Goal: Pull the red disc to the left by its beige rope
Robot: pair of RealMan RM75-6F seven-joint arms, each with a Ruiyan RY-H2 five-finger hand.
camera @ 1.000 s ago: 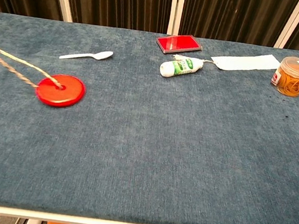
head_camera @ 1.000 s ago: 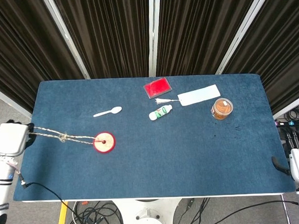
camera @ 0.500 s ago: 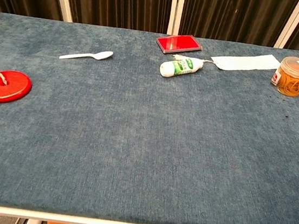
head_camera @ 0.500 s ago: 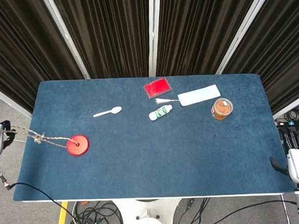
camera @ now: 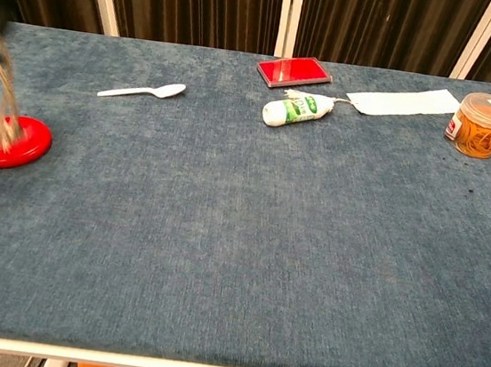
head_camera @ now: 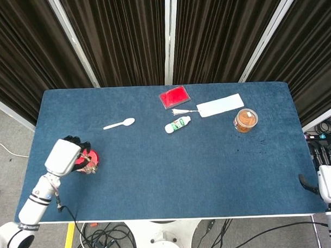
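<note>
**Disc hauled to the left edge**

Nearest, over the red disc (head_camera: 89, 159): left hand (head_camera: 75, 150), back from beyond the table edge, apparently gripping the slack beige rope (camera: 4, 91). Disc now far left, shifted well over from a second ago; pull essentially complete. Right hand (head_camera: 311, 183): barely visible, state unclear. Farther back, untouched: white spoon (head_camera: 120, 124), red card (head_camera: 174, 96).
</note>
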